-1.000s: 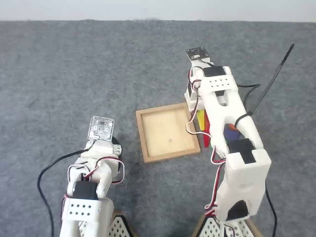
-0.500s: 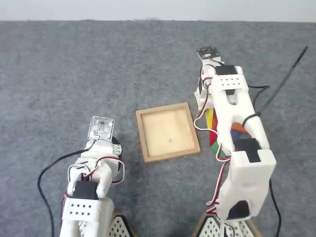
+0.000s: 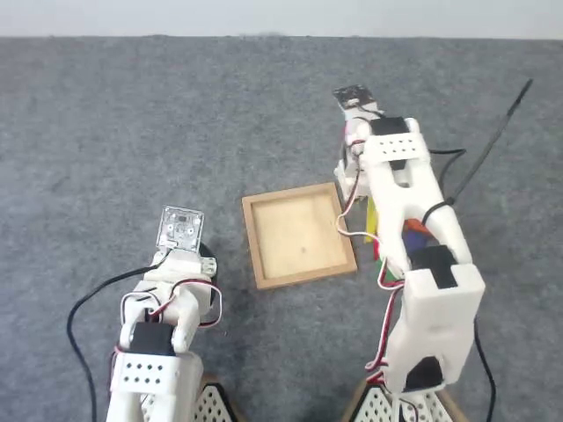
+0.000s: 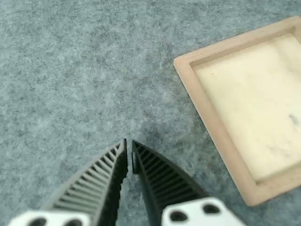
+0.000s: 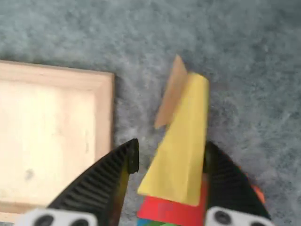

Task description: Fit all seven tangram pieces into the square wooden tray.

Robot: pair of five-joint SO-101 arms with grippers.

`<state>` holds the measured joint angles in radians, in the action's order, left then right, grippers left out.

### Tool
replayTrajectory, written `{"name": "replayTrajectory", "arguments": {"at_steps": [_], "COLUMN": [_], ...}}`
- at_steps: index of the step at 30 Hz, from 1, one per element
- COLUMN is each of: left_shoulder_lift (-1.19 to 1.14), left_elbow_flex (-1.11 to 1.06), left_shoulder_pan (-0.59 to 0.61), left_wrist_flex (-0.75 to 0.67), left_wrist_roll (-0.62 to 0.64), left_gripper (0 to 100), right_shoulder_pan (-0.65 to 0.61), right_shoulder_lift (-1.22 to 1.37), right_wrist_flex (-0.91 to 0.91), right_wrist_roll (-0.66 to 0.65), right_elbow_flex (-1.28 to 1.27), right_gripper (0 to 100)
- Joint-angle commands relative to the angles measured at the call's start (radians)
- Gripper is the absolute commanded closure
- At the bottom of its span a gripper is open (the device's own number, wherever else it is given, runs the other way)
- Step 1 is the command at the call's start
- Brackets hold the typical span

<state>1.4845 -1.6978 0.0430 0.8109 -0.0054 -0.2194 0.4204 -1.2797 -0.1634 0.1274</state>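
Change noted: in the high view the right arm (image 3: 405, 193) has swung back toward the tray (image 3: 250, 236) from its position half a second ago. It now lies close along the tray's right edge, much as it lay a second ago. With that swing it covers more of the coloured pieces. The tray itself has not shifted; it sits at frame centre on the grey carpet (image 3: 132, 114) with no piece inside it. The left arm (image 3: 167, 308), at lower left, is unchanged.

Left gripper (image 4: 128, 143): jaws closed tip to tip, holding nothing, over bare carpet near a corner of the tray (image 4: 204, 117).

Right gripper (image 5: 171, 148): jaws parted, straddling the yellow piece (image 5: 181, 141). One finger meets the piece's edge; the finger on the tray side stands just clear of it. The piece is tilted, its bare wooden face showing, and lies just beside the tray's rim (image 5: 104, 108) without touching it.

Obscured: the right arm hides most of the pile right of the tray. Only slivers show there, namely the yellow piece (image 3: 370, 215), a blue piece (image 3: 412, 234), a green piece (image 3: 376, 258) and an orange-red piece. A red piece (image 5: 169, 209) lies partly under the yellow one and is cut off at the frame edge. The count of pieces cannot be confirmed.
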Motion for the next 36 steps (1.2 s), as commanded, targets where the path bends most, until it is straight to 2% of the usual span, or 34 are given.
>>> {"name": "replayTrajectory", "arguments": {"at_steps": [1, 9, 17, 19, 24, 32, 36], "left_shoulder_lift": [0.017, 0.017, 0.017, 0.017, 0.017, 0.017, 0.017], "left_elbow_flex": [0.008, 0.008, 0.008, 0.008, 0.008, 0.008, 0.008], "left_shoulder_pan": [0.005, 0.005, 0.005, 0.005, 0.005, 0.005, 0.005], "left_wrist_flex": [0.005, 0.005, 0.005, 0.005, 0.005, 0.005, 0.005], "left_wrist_roll": [0.006, 0.006, 0.006, 0.006, 0.006, 0.006, 0.006], "left_gripper": [98, 98, 98, 98, 98, 98, 98], "right_shoulder_pan": [-0.036, -0.002, 0.025, 0.035, 0.038, 0.027, -0.033], "right_shoulder_lift": [-0.013, 0.025, 0.157, 0.153, 0.039, -0.213, -0.24], "right_wrist_flex": [0.001, -0.007, -0.005, -0.002, -0.03, -0.159, -0.189], "right_wrist_roll": [-0.012, -0.012, -0.012, -0.009, 0.046, 0.041, 0.041], "right_elbow_flex": [0.057, 0.058, 0.061, 0.063, 0.063, 0.061, 0.055], "right_gripper": [73.0, 93.3, 93.9, 96.5, 99.1, 99.2, 99.2]}}
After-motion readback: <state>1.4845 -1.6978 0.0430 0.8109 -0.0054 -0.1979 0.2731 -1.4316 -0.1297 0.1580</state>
